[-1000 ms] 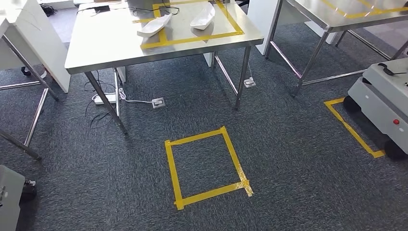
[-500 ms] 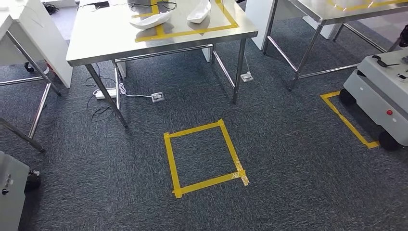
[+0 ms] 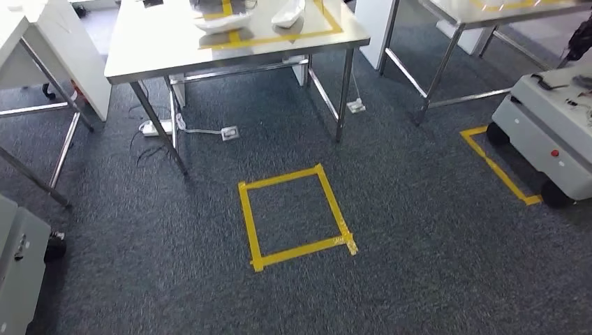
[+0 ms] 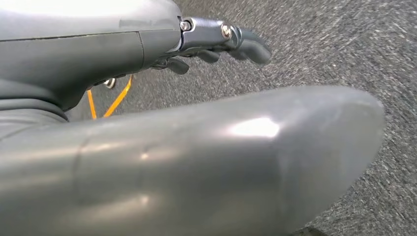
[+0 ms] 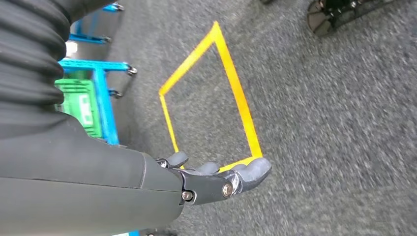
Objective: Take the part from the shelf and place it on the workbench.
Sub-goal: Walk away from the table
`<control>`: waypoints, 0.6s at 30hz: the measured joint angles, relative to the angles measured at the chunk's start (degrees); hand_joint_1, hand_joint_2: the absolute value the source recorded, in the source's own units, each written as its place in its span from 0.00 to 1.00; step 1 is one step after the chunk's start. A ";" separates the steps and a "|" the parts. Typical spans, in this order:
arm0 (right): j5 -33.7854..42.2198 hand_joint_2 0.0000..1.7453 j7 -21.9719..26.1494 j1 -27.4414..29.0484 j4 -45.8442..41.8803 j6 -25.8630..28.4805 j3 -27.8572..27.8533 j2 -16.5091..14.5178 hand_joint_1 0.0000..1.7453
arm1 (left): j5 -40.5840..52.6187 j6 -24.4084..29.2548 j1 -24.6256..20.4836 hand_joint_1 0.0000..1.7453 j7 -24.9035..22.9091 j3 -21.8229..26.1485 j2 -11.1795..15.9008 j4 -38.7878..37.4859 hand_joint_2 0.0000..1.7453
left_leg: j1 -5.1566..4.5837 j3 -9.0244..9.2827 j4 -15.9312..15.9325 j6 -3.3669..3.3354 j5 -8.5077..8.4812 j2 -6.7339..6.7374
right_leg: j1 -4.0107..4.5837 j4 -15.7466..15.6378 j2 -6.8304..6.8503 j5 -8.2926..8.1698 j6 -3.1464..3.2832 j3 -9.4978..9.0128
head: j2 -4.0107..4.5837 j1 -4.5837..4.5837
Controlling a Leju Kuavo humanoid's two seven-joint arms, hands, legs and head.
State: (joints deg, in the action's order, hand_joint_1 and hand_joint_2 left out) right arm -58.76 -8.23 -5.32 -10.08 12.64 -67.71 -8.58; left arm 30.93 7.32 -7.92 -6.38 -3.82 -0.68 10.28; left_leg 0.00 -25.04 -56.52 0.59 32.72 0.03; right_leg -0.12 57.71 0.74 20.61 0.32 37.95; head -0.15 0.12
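Two white parts lie ahead of me on the steel workbench, the right part inside its yellow tape outline and the left part across the outline's left line. Two yellow tape outlines mark the carpet. My left hand and right hand hang with fingers loosely extended, holding nothing.

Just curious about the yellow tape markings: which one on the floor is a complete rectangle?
The yellow tape rectangle on the carpet before the steel table; the yellow tape outline beside the grey wheeled cart is partly hidden.
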 joint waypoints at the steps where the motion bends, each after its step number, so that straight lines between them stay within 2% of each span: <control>1: -0.21 1.00 0.15 0.03 0.00 0.49 -0.01 -0.02 0.00 | -0.33 -0.27 0.02 0.00 0.28 0.01 -0.04 -0.02 0.75 | 0.06 -0.39 0.08 -0.56 -0.51 0.10 | -0.10 0.08 -0.07 0.18 -0.42 0.21 | 0.00 0.03; 2: -0.38 1.00 0.18 0.08 0.00 0.82 -0.01 -0.03 0.00 | -0.63 -0.55 0.06 0.00 0.52 0.01 -0.08 -0.04 1.00 | 0.15 -0.89 0.15 -1.10 -1.12 0.20 | -0.17 0.96 -0.19 1.44 -0.84 0.69 | 0.00 0.01; 3: -0.64 1.00 0.08 0.14 0.00 1.01 -0.02 -0.05 0.00 | -0.78 -0.77 0.10 0.00 0.63 0.02 -0.11 -0.07 1.00 | 0.26 -1.52 0.23 -1.52 -1.81 0.29 | -0.25 3.09 -0.32 3.82 -1.21 1.52 | 0.00 0.01; 5: -1.14 1.00 -0.33 0.18 0.00 1.11 -0.02 -0.09 0.00 | -0.79 -0.90 0.18 0.00 0.12 0.02 -0.14 -0.13 1.00 | 0.31 -2.98 0.15 -1.85 -3.02 0.39 | -0.41 10.31 -0.47 9.61 -1.83 3.69 | 0.00 -0.03; 6: -1.32 1.00 -0.45 0.19 0.00 1.02 -0.02 -0.11 0.00 | -0.80 -0.86 0.27 0.00 -0.41 0.03 -0.16 -0.17 1.00 | 0.31 -3.70 0.06 -1.80 -3.55 0.43 | -0.50 13.97 -0.48 11.21 -2.03 4.50 | 0.00 -0.03; 7: -1.37 1.00 -0.33 0.19 0.00 0.82 -0.02 -0.11 0.00 | -0.92 -0.81 0.39 0.00 -0.91 0.08 -0.20 -0.21 1.00 | 0.33 -4.29 -0.08 -1.68 -4.01 0.48 | -0.57 16.29 -0.48 11.40 -2.17 4.64 | 0.00 -0.03; 8: -1.33 1.00 0.05 0.22 0.00 0.51 -0.02 -0.11 0.00 | -1.16 -0.77 0.55 0.00 -1.28 0.17 -0.26 -0.23 1.00 | 0.37 -4.89 -0.29 -1.51 -4.40 0.55 | -0.65 16.67 -0.47 10.53 -2.24 3.77 | 0.00 -0.03; 9: -1.17 1.00 0.58 0.30 -0.01 0.17 0.09 -0.10 0.00 | -1.53 -0.71 0.73 0.00 -1.45 0.31 -0.32 -0.15 1.00 | 0.46 -5.46 -0.56 -1.29 -4.74 0.60 | -0.73 14.57 -0.47 9.13 -2.24 1.58 | 0.00 -0.03; 10: -0.80 1.00 1.16 0.47 -0.01 -0.18 0.44 -0.08 0.00 | -1.98 -0.67 0.89 0.00 -1.45 0.43 -0.37 0.07 1.00 | 0.54 -5.94 -0.91 -1.05 -5.00 0.64 | -0.81 10.64 -0.47 8.10 -2.21 -1.52 | 0.00 -0.03; 11: -0.19 1.00 1.64 0.73 -0.01 -0.54 1.10 -0.04 0.00 | -2.49 -0.62 1.02 0.00 -1.39 0.55 -0.40 0.43 1.00 | 0.56 -6.49 -1.28 -0.77 -5.19 0.63 | -0.77 6.27 -0.52 7.82 -2.04 -4.64 | 0.00 -0.06; 12: 0.71 1.00 1.97 1.08 -0.01 -0.80 2.04 0.00 0.00 | -3.06 -0.57 1.10 0.00 -1.32 0.67 -0.41 0.84 1.00 | 0.53 -6.92 -1.55 -0.45 -5.35 0.61 | -0.68 2.79 -0.61 7.98 -1.75 -6.97 | 0.00 -0.08; 13: 1.79 1.00 2.20 1.46 -0.01 -1.05 3.16 0.04 0.00 | -3.64 -0.54 1.15 0.00 -1.23 0.80 -0.41 1.26 1.00 | 0.47 -7.13 -1.72 -0.13 -5.47 0.59 | -0.57 0.78 -0.69 8.52 -1.34 -8.15 | 0.00 -0.09; 14: 2.99 1.00 2.38 1.87 -0.03 -1.31 4.32 0.08 0.00 | -4.25 -0.55 1.25 0.00 -1.12 0.97 -0.38 1.62 1.00 | 0.37 -7.34 -1.81 0.15 -5.47 0.59 | -0.50 0.04 -0.76 8.82 -0.92 -8.40 | 0.00 -0.11; 15: 4.30 1.00 2.56 2.28 -0.05 -1.55 5.51 0.13 0.00 | -4.88 -0.60 1.42 0.00 -0.99 1.14 -0.33 1.93 1.00 | 0.31 -7.41 -1.76 -0.11 -5.28 0.59 | -0.49 -0.08 -0.75 8.78 -0.62 -8.30 | 0.00 -0.08; 18: 8.20 1.00 2.99 3.37 -0.34 -2.34 9.27 0.40 0.00 | -6.78 -0.93 2.42 0.00 -0.45 1.39 -0.23 2.82 1.00 | 0.25 -7.50 -1.45 -1.89 -5.29 0.56 | -0.37 -0.31 -0.70 8.49 -0.03 -8.15 | 0.00 -0.06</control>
State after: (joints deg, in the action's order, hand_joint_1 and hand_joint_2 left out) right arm -50.55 -5.24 -1.95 -10.41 10.30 -58.45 -8.19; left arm 24.15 6.38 -5.50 -6.83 -2.43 -0.91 13.10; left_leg 0.25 -32.55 -57.96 -1.30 27.43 0.59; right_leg -0.49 57.40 0.04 29.10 0.30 29.80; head -0.15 0.05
